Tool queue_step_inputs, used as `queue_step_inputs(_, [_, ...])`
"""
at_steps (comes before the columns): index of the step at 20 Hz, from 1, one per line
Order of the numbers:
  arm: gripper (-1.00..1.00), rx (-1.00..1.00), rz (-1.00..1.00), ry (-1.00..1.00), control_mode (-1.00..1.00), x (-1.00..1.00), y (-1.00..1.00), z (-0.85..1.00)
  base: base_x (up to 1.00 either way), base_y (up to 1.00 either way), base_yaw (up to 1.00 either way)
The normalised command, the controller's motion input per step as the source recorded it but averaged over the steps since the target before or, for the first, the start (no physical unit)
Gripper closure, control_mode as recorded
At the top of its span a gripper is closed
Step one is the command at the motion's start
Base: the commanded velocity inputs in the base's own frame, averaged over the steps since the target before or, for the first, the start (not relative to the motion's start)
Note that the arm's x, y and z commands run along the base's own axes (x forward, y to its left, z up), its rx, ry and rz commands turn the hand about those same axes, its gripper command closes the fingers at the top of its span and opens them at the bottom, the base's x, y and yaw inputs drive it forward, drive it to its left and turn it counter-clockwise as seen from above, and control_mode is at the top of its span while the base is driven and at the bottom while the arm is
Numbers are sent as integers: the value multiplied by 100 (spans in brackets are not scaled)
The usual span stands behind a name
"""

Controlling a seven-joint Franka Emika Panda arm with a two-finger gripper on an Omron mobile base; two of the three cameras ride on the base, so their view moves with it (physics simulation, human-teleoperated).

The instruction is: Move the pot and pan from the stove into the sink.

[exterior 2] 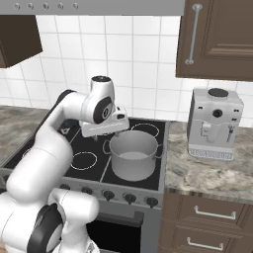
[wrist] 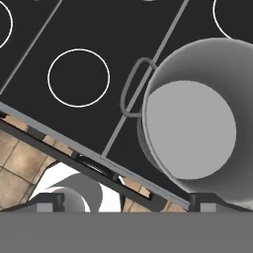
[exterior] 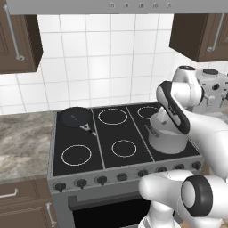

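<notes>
- Left base view: the pot (exterior: pixel 167 136) sits on the stove (exterior: pixel 120 138) at its front right, under my forearm; the pan (exterior: pixel 75 116) lies on the back-left burner.
- Right base view: my gripper (exterior 2: pixel 106 132) hangs just beside the pot's rim; whether touching, I can't tell.
- Hand view: my fingertips (wrist: pixel 49 201) stand wide apart, empty. The pot looks stiff, smooth metal, probably weighty; I'd take it by the loop handle (wrist: pixel 134 88) or the rim.

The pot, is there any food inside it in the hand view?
No, the pot shows a bare grey bottom with nothing lying in it.
</notes>
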Motion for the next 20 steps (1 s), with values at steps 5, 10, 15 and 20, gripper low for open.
queue_step_inputs(5, [-100, 0, 4, 0, -100, 0, -4, -36, 0, 0, 0])
queue_step_inputs(10, [-100, -1, 7, 0, -100, 5, -1, -23, 0, 0, 0])
queue_step_inputs(15, [-100, -4, 7, 0, -100, 12, 0, -23, 0, 0, 0])
queue_step_inputs(20, [-100, -3, 7, 0, -100, 18, -3, -29, 0, 0, 0])
